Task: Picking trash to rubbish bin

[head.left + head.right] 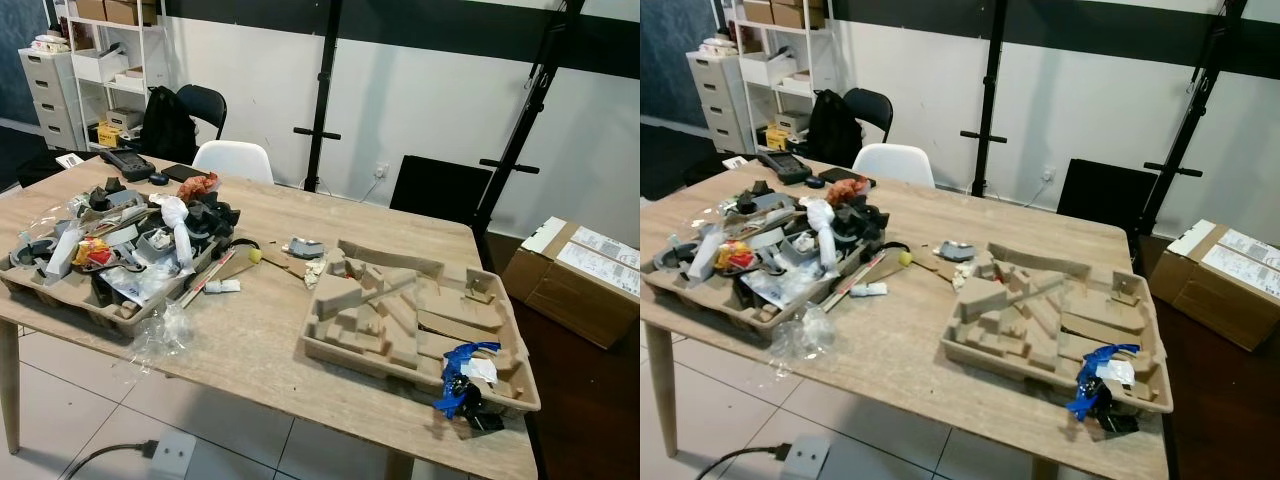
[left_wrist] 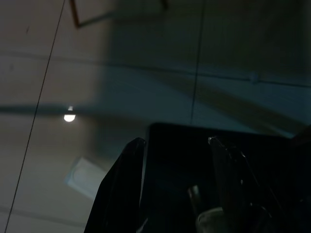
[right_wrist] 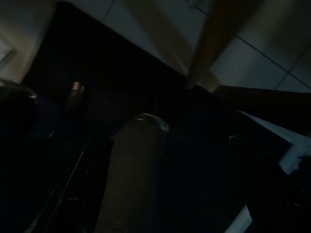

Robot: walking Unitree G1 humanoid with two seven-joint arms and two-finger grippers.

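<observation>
I read the table (image 1: 250, 340) as pale wood grain. The left tray (image 1: 60, 295) and right tray (image 1: 400, 345) are tan moulded pulp. A blue wrapper (image 1: 462, 372) with a white patch lies at the right tray's near corner. On the left tray: a red-and-yellow packet (image 1: 92, 253) and an orange scrap (image 1: 198, 185). Far chairs: one white chair (image 1: 233, 160), one black chair (image 1: 200, 105). The brown carton (image 1: 575, 280) carries white labels.
</observation>
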